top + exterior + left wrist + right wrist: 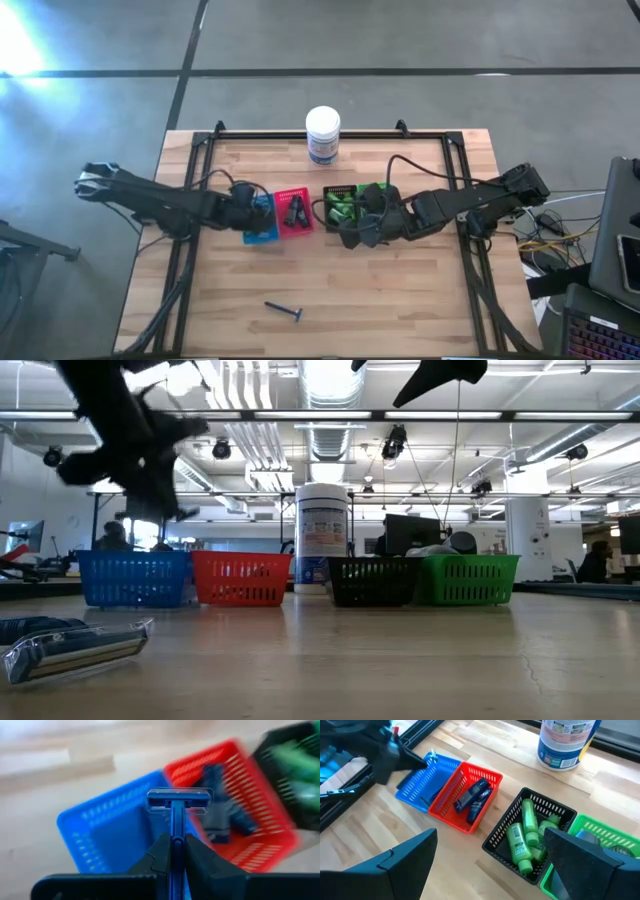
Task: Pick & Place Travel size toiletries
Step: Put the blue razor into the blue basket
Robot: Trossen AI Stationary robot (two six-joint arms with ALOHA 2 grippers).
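My left gripper [172, 842] is shut on a blue razor [176, 815] and hangs over the blue tray [107, 837], also seen in the high view [252, 208]. My right gripper [495, 870] is open, above the table just near of the black tray [340, 205]. Green tubes [520, 840] lie in the black tray, dark tubes [475, 800] in the red tray [465, 820]. A second razor [287, 311] lies flat on the table near its near edge, close to the low camera [70, 650]. My left gripper pinches the razor's handle [175, 822] between its two fingers, which lie along the handle. The head [178, 800] sticks out beyond the fingertips. The razor is lifted clear, above the blue tray.
The four trays stand in a row at mid-table: blue, red, black, green [375, 195]. A white jar with a blue label [323, 135] stands behind them by the far edge. Bare wood lies around the loose razor. Cables and equipment sit off the table's right side.
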